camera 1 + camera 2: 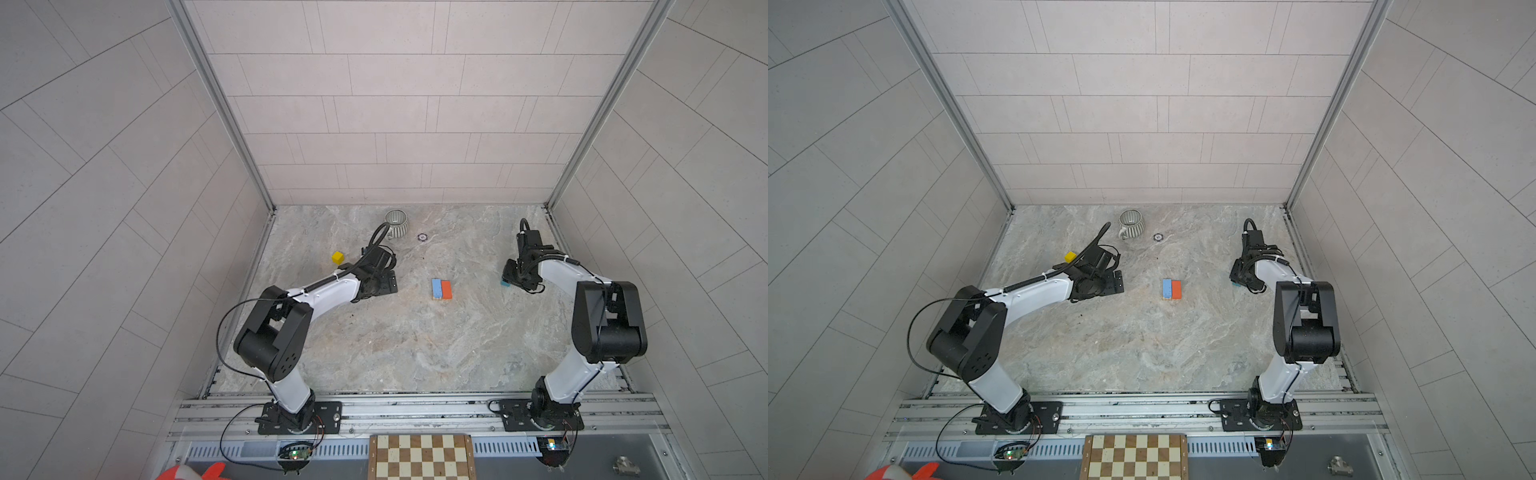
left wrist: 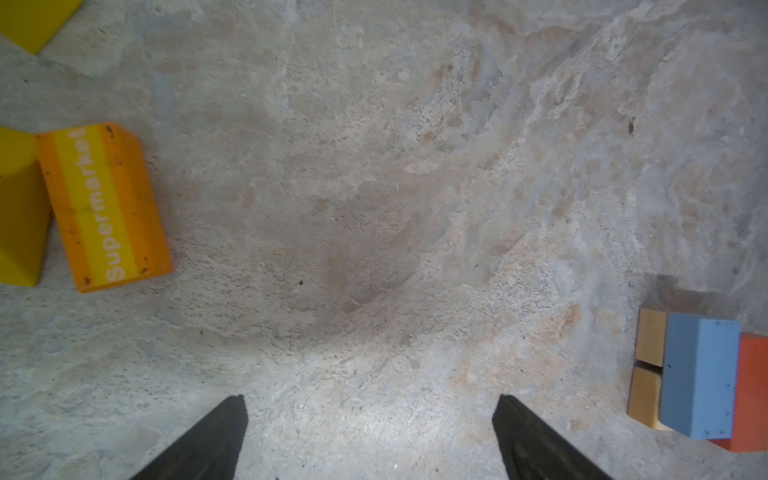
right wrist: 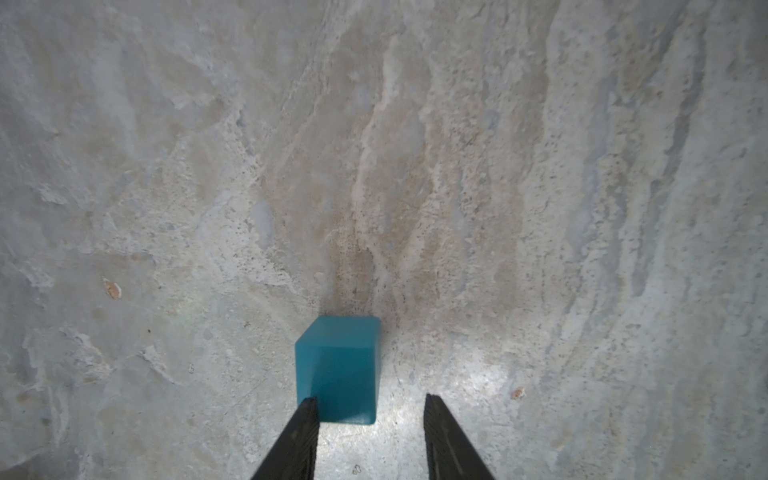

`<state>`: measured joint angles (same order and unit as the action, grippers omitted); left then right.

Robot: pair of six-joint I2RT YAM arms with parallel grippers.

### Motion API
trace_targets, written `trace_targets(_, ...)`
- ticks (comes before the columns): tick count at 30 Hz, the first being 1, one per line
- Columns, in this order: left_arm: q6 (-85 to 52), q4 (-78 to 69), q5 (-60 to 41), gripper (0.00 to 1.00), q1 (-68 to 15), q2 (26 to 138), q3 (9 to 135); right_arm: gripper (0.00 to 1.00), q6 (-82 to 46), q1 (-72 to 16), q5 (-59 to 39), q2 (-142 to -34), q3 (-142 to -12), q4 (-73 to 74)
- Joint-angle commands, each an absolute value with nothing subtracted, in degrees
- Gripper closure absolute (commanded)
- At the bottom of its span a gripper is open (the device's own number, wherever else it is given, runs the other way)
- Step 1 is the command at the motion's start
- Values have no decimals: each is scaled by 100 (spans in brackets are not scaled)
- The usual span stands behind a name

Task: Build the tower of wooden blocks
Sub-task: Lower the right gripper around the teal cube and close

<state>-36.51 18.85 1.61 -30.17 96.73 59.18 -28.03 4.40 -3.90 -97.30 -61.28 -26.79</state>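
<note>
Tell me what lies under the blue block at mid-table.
Two natural-wood cubes show beneath the blue block, side by side. Whatever supports the orange-red block beside it is covered.

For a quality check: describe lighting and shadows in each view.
Both top views: even, soft light, hardly any shadows. Left wrist view: dim round shadow on the table. Right wrist view: bright patch beside the teal block, dark shadow beyond it.

Soft even light casts faint shadows (edges bowed).
</note>
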Motion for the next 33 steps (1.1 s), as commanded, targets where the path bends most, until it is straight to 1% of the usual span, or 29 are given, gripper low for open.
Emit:
trace_targets(1, -3542, 1868, 125, 1, -2981, 9772, 6082, 59, -2790, 497, -350, -9927, -6175, -2795)
trace_targets(4, -3533, 1855, 106, 1, -2965, 9782, 6066, 58, -2793, 510, -415, -9993, -6203, -2791)
trace_targets(7, -3531, 1842, 97, 1, -2954, 9750, 6040, 50, -2814, 510, -544, -10042, -6231, -2765)
trace_targets(9, -3524, 1812, 81, 1, -2953, 9736, 6020, 48, -2813, 510, -621, -10028, -6218, -2731)
trace_targets(20, -3524, 1777, 62, 1, -2951, 9751, 6012, 47, -2892, 510, -608, -9791, -6161, -2628)
trace_targets(28, -3524, 1749, 38, 1, -2927, 9756, 6012, 42, -2966, 510, -698, -9774, -6195, -2561)
trace_targets(33, -3520, 1740, 42, 1, -2918, 9756, 6016, 42, -3006, 510, -719, -9649, -6160, -2505)
